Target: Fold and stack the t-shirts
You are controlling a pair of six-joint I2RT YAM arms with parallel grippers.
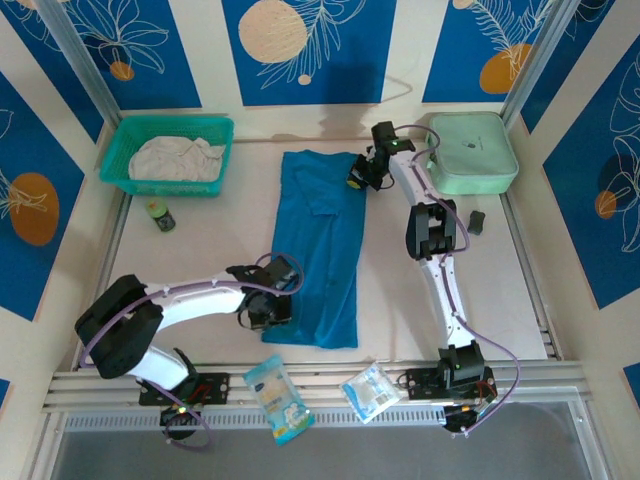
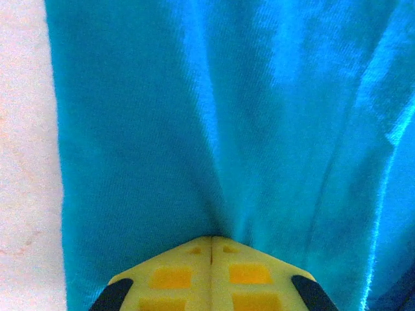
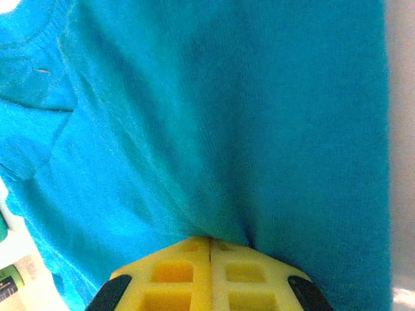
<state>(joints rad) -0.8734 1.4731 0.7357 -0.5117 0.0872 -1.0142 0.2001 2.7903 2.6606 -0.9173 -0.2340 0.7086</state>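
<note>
The teal-blue t-shirt (image 1: 325, 255) lies at the middle of the table (image 1: 500, 290) as a long strip running from 12 to 6 o'clock. The left gripper (image 1: 272, 310) sits at the strip's 7 o'clock corner, jaws pressed together with a pinch of teal cloth puckering into its tips. The right gripper (image 1: 360, 178) is at the 1 o'clock corner, likewise clamped on the cloth. The off-white t-shirt (image 1: 178, 158) lies crumpled in the mesh basket (image 1: 215, 128) at 10 o'clock.

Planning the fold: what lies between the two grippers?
The blue t-shirt, lying flat from the left gripper to the right gripper, as the top view shows.
</note>
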